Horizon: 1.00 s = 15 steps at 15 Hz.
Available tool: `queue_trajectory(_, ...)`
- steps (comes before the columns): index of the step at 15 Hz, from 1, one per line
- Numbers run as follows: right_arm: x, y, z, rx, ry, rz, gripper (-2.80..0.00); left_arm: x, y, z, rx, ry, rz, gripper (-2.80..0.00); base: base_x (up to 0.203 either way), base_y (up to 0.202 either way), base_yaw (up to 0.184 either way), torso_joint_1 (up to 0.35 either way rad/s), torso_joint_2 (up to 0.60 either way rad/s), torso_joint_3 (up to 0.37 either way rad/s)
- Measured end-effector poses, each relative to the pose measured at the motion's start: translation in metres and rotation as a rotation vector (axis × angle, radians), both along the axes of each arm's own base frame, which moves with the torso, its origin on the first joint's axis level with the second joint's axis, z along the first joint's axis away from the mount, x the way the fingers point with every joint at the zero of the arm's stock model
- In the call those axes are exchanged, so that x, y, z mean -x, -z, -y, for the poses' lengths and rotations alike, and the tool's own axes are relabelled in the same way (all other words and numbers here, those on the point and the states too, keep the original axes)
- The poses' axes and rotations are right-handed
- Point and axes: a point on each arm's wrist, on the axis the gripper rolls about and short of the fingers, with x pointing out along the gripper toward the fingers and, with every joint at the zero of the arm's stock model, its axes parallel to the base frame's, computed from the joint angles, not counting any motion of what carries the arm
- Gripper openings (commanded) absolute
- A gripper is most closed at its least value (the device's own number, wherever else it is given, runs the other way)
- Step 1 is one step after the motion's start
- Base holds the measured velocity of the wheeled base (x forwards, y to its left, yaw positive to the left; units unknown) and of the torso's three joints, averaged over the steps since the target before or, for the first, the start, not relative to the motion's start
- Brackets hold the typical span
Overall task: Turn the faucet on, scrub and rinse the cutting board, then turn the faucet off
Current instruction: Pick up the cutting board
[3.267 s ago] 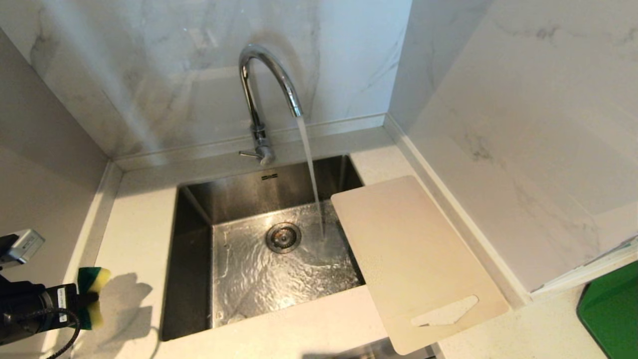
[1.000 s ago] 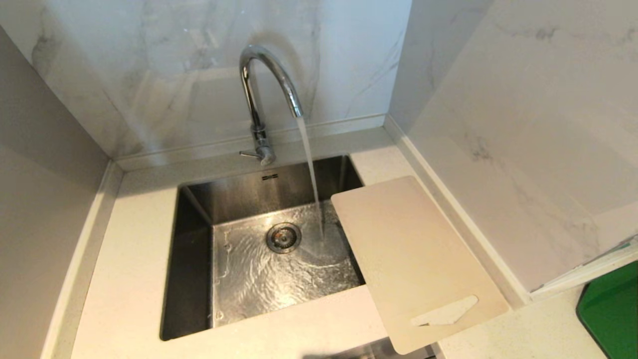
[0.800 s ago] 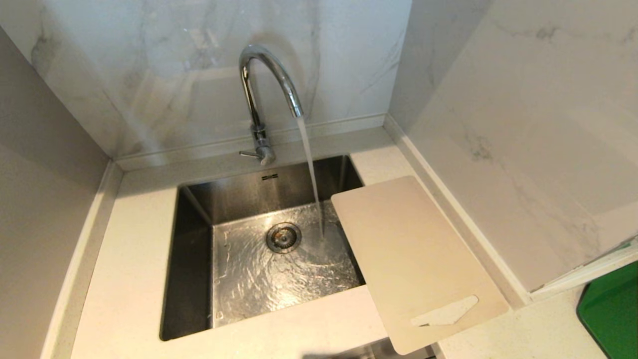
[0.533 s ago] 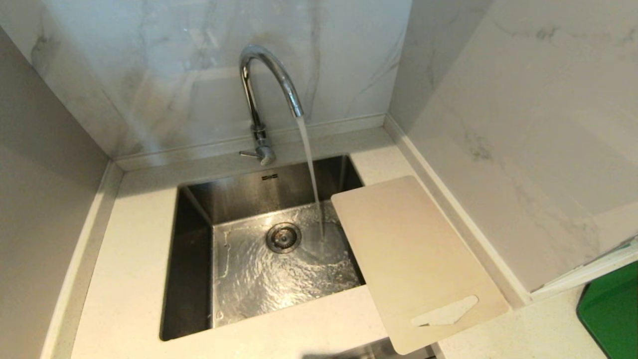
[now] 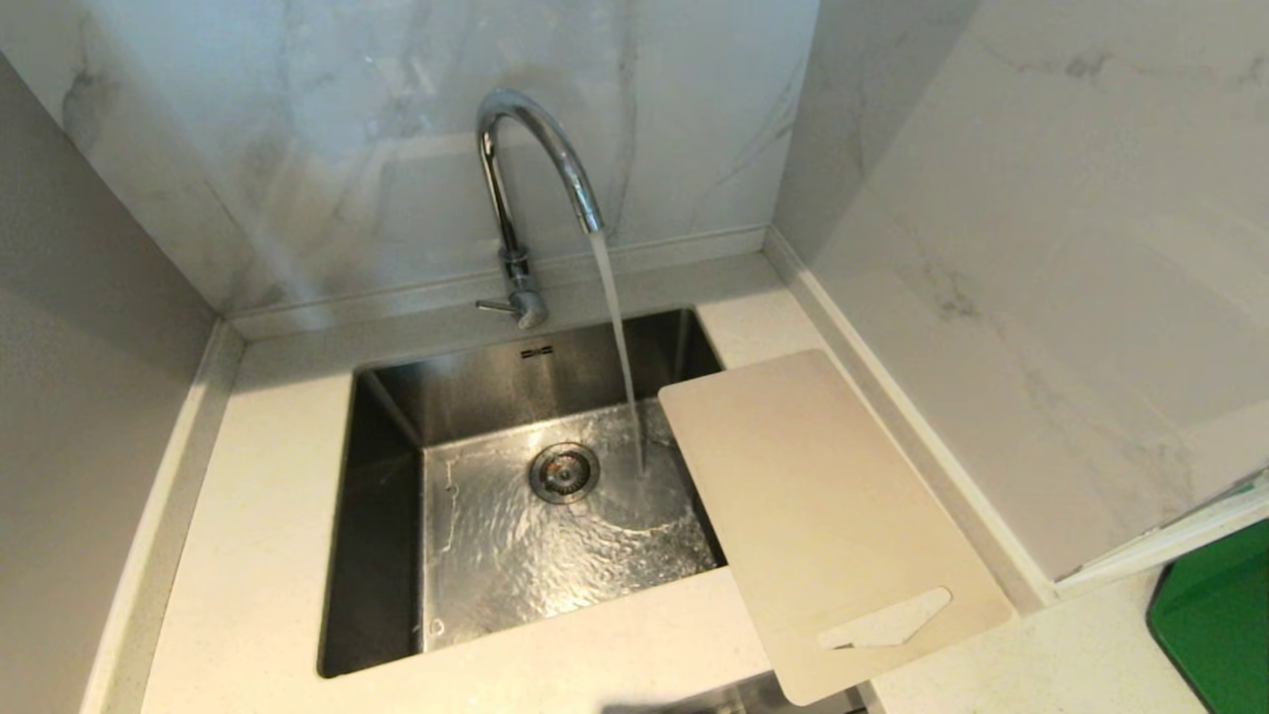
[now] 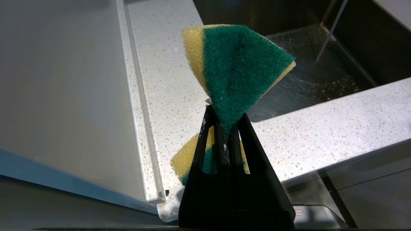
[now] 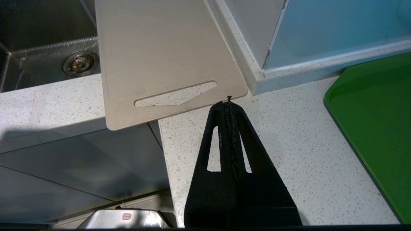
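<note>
The chrome faucet (image 5: 525, 178) stands behind the steel sink (image 5: 382, 476) and pours a steady stream of water into the basin. The pale beige cutting board (image 5: 823, 516) lies flat on the counter to the right of the sink, one long edge over the basin, its handle cutout toward me. In the right wrist view the cutting board (image 7: 160, 57) sits just beyond my right gripper (image 7: 228, 102), which is shut and empty. My left gripper (image 6: 224, 118) is shut on a green and yellow sponge (image 6: 237, 70), above the counter left of the sink. Neither arm shows in the head view.
A green tray (image 5: 1214, 625) lies on the counter at the far right; the tray (image 7: 375, 122) is also in the right wrist view. Marble walls close in behind and on the right. The drain (image 5: 563, 472) sits in the wet sink floor.
A few seconds ago the left arm with the sponge showed at the head view's left edge; it has drawn out of that view. Over the last second only the water ripples.
</note>
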Motion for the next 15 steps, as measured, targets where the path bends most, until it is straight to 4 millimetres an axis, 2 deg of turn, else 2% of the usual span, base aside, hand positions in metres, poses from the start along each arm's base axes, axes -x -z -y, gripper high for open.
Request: queue_trajectory(15,0.0,0.0001,0.0,0.001,0.0,0.0,-2.8,0.0,0.0,0.0,-0.001,0.0,0.0,-2.8,0.0,0.0,0.0,0.0,0.0,0.0)
